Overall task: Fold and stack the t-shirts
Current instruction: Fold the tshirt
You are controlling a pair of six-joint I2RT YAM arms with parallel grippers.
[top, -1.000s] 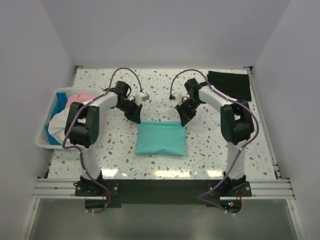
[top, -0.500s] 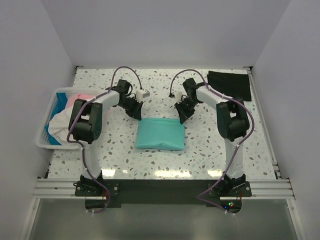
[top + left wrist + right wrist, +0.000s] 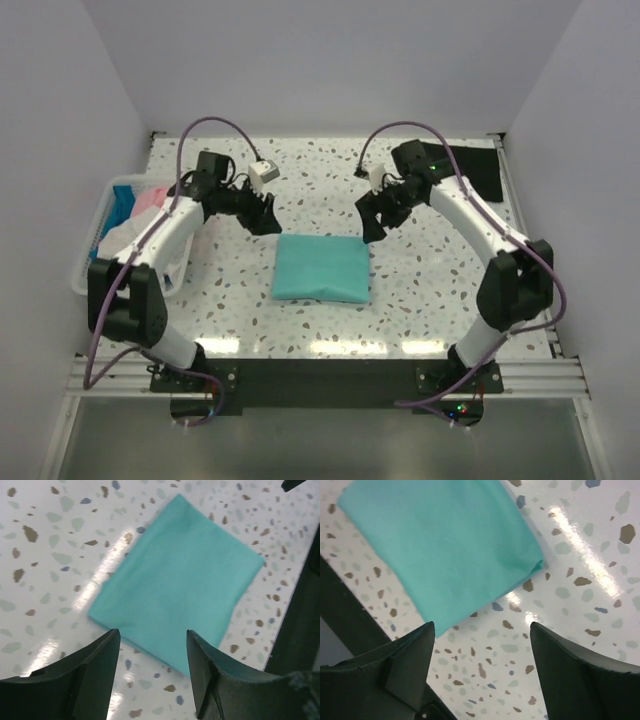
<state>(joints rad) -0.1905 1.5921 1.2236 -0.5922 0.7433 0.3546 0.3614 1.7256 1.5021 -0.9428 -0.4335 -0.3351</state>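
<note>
Below and between the left gripper (image 3: 268, 218) and right gripper (image 3: 372, 225) — both spread, empty — the teal-green t-shirt (image 3: 320, 268) lies folded; a black t-shirt (image 3: 470, 168) lies beyond the right gripper, while heaped t-shirts (image 3: 148, 198) in the basket (image 3: 84, 283) apparently await folding.

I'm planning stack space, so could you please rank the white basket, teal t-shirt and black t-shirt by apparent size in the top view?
Largest: white basket, partly covered.
Then: teal t-shirt.
Smallest: black t-shirt, partly hidden, so less sure.

White slatted basket (image 3: 84, 270) at left edge, speckled terrazzo table (image 3: 420, 290)
</note>
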